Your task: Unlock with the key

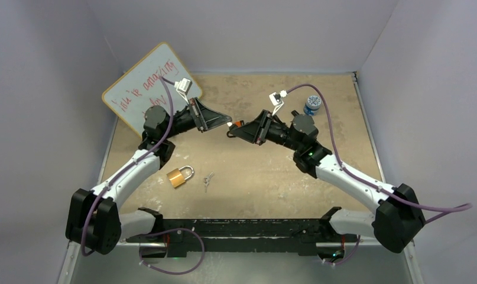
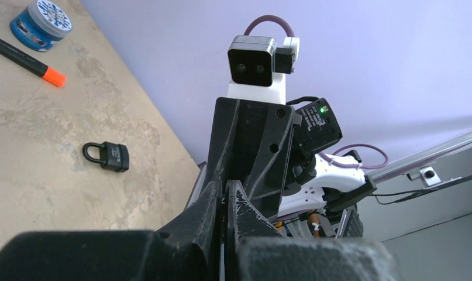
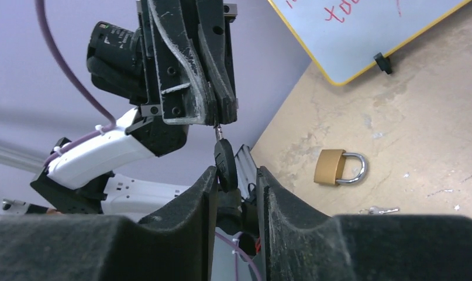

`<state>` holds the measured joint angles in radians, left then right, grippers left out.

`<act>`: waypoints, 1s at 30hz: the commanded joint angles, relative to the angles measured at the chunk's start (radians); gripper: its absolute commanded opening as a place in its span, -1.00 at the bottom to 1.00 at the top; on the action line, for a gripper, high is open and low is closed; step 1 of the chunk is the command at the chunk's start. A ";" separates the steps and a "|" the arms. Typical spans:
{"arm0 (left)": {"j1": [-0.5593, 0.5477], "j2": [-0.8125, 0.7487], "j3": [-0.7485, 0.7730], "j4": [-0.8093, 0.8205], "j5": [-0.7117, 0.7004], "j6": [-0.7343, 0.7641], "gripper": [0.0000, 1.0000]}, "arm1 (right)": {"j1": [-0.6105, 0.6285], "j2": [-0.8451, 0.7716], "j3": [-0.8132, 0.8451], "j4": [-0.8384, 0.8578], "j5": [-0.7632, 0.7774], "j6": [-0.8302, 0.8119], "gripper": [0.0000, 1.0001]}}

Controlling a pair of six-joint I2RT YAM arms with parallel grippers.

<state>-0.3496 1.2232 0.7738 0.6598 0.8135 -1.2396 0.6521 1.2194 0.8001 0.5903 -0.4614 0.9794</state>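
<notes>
Left claw [image 2: 224, 190] fills our lens up close, pressed tight, and from the opposite side we see it pinching the metal blade of the key [image 3: 224, 164] in mid-air. The key's black head hangs inside the right claw [image 3: 233, 175], jaws standing apart either side. Down on the counter [image 1: 253, 177] we've got the gold padlock [image 1: 180, 176], small loose keys [image 1: 208, 180] just beside it, and a black padlock [image 2: 107, 156] lying flat.
</notes>
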 commanded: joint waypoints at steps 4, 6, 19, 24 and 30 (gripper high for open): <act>-0.023 -0.055 -0.032 0.081 -0.031 -0.059 -1.00 | -0.008 -0.036 -0.025 0.097 -0.039 0.048 -0.45; -0.025 -0.062 -0.036 0.070 -0.036 -0.054 -1.00 | -0.007 -0.029 -0.031 0.124 -0.039 0.051 -0.41; -0.029 -0.097 -0.050 0.047 -0.092 -0.040 -1.00 | -0.008 -0.019 -0.065 0.249 -0.070 0.088 -1.00; -0.029 -0.140 0.000 -0.224 -0.174 0.088 0.07 | -0.008 -0.082 -0.059 0.046 0.036 -0.015 -1.00; -0.031 -0.137 0.165 -0.741 -0.463 0.386 0.47 | -0.011 -0.182 0.066 -0.573 0.522 -0.160 -1.00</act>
<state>-0.3782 1.0828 0.8001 0.2779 0.5728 -1.0882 0.6476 1.1019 0.7555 0.4244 -0.3016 0.9340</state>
